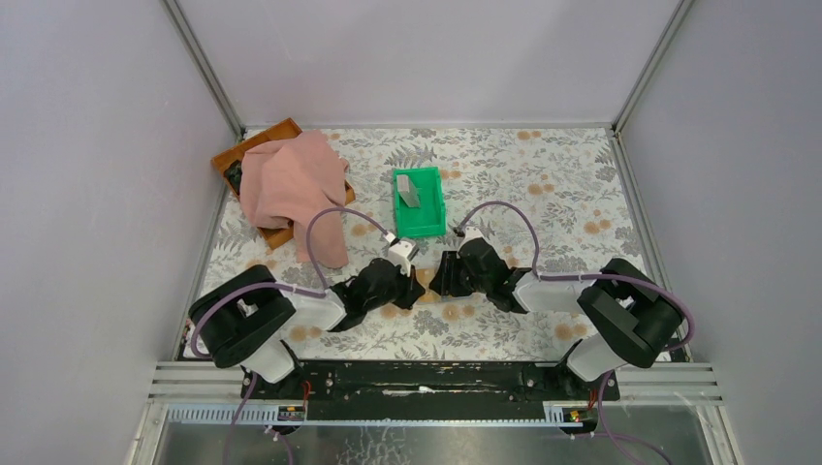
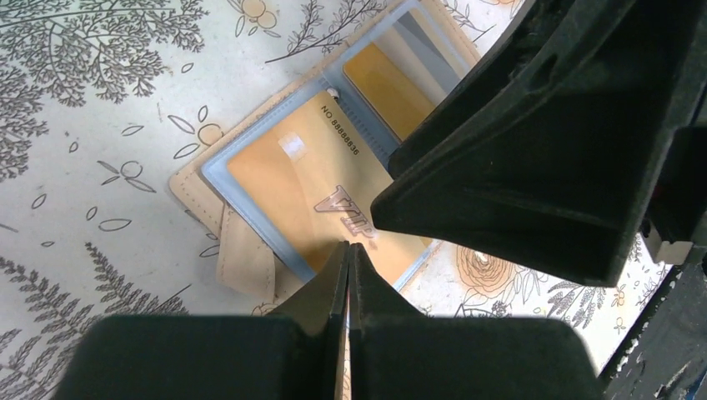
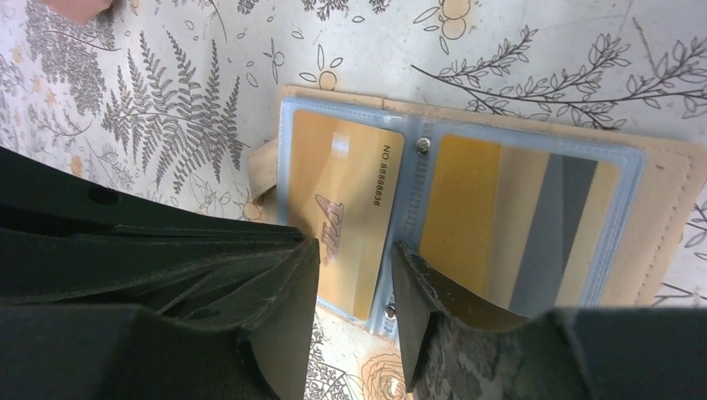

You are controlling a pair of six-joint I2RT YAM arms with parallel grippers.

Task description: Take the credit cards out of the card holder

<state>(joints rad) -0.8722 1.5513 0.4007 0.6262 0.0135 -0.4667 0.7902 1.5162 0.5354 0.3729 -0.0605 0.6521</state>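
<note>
Card holder (image 3: 667, 217), tan outside with pale blue plastic sleeves, lies open on the floral-print table (image 1: 543, 174), near centre, mostly hidden from above by both arms. Left gripper (image 2: 348, 250): jaws pressed together at its near edge. Right gripper (image 3: 354, 250): jaws parted over a sleeved gold card (image 3: 342, 175), lettering partly covered. A grey-striped gold card (image 3: 517, 217) sits in the sleeve beside it.
</note>
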